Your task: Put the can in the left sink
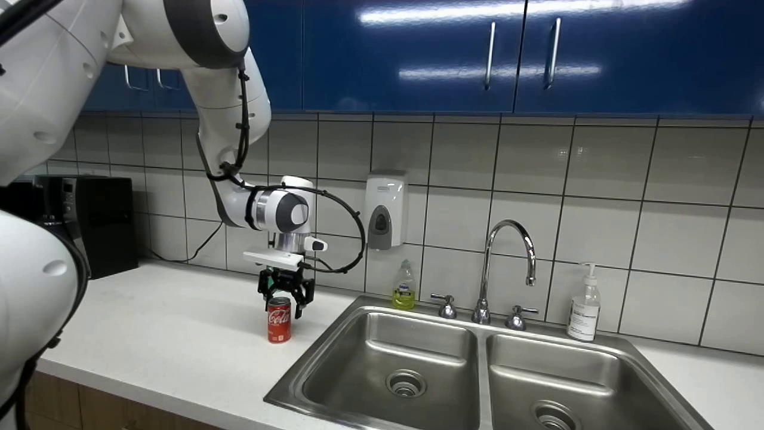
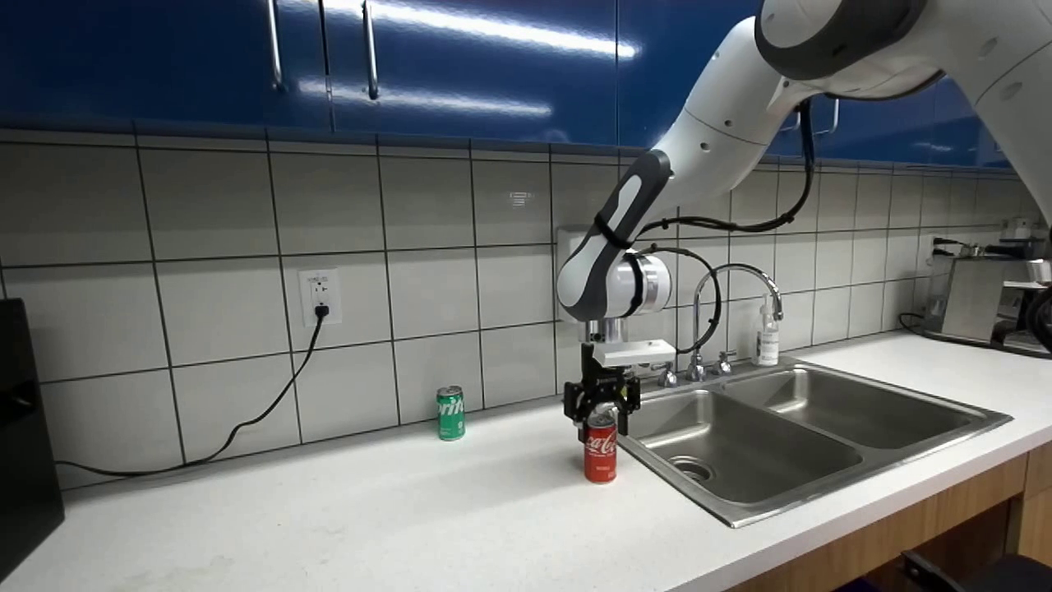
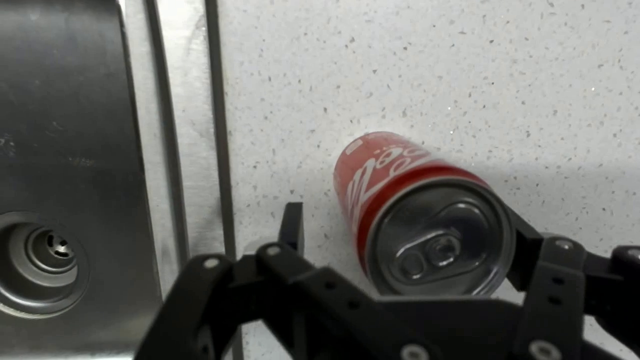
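Observation:
The can (image 1: 279, 327) is red with a white script label and a grey metal top; it stands upright on the counter left of the sink. It also shows in an exterior view (image 2: 601, 457) and in the wrist view (image 3: 395, 172). My gripper (image 1: 283, 304) points down over the can, with its fingers apart around the can's top. In the wrist view, a gap shows between the left finger and the can; the right finger is close beside it, and I cannot tell whether they touch. The left sink (image 1: 352, 376) is a steel basin with a round drain, beside the can.
A green can (image 2: 450, 413) stands by the tiled wall. A dish soap bottle (image 1: 404, 289) and the faucet (image 1: 482, 280) stand at the sink's back edge, with a white-labelled soap bottle (image 1: 584, 313) further right. The right basin (image 1: 555, 358) adjoins. A black machine (image 1: 95, 224) stands at the counter's far left.

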